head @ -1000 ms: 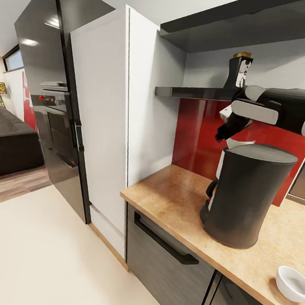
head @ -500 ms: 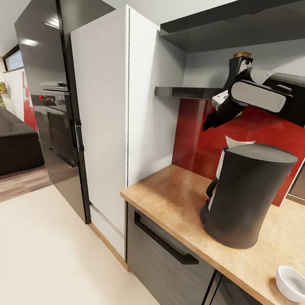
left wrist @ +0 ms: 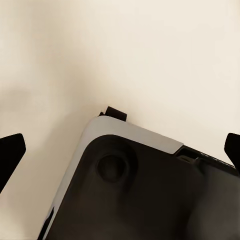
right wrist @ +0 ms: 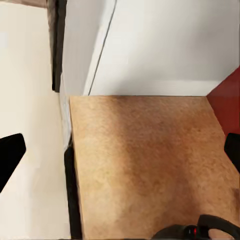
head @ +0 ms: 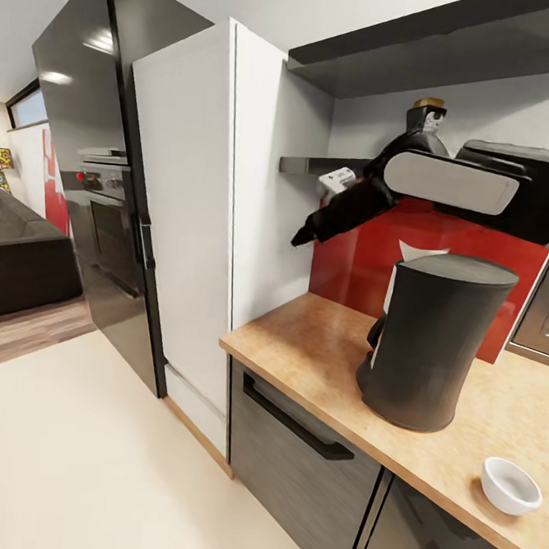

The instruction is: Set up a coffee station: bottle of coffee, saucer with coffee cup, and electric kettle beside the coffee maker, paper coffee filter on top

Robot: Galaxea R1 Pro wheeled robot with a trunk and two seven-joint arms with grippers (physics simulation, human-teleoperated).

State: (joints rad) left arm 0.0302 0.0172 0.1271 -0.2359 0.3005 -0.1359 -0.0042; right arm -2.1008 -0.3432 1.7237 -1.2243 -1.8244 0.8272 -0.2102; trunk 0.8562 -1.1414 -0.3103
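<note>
Right arm (head: 479, 187): glossy black casing, light-grey rounded side panel, small white block near wrist. Gripper (head: 304, 237): black, tapered. Base (left wrist: 145, 190): dark body, pale grey rim, round recess.

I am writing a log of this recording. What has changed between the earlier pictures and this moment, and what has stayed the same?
The right gripper swung out from just above the coffee maker toward the white cabinet, its forearm now crossing in front of the bottle of coffee. It took hold of nothing. The camera also shifted slightly. The bottle stays on the kitchen shelf, the paper coffee filter on the coffee maker, the white dish on the kitchen countertop.
</note>
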